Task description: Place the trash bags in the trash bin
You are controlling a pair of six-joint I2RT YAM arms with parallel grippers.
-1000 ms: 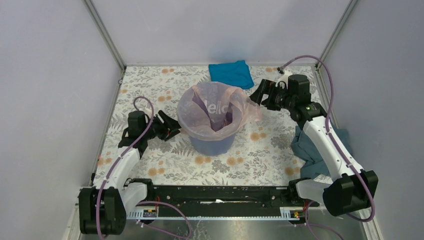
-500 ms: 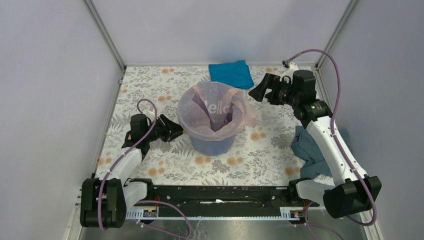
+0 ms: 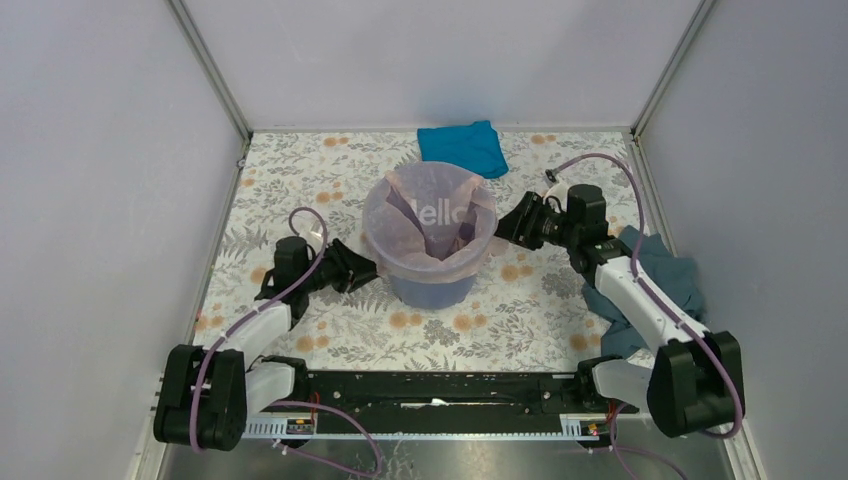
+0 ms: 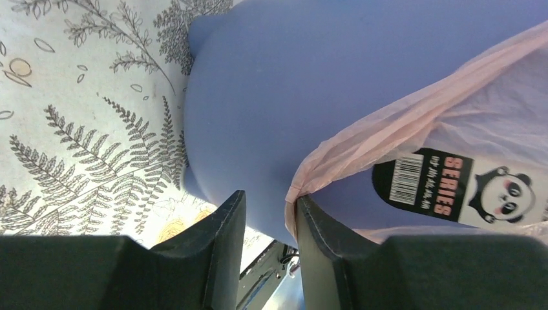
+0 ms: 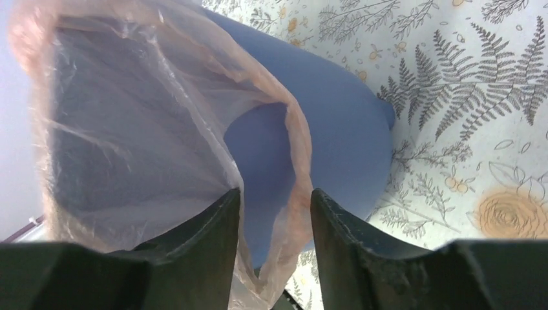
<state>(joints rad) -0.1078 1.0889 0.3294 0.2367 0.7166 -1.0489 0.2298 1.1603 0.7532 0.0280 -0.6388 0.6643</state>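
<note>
Only wrist views show left fingers (image 4: 216, 258) and right fingers (image 5: 207, 252), narrowly parted, straddling bag (image 5: 129, 129) hem.

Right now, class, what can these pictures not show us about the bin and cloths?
- Top view: floor of the trash bin, hidden by the pink bag lining it.
- Top view: grey-blue cloth, partly under the right arm.
- Left wrist: panda label, cut off by the right edge.

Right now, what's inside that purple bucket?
The pale-pink bag lines the bucket, its edge folded out over the rim, with loose film sagging into the middle. The film covers the bucket's floor, so anything beneath it is hidden.
</note>
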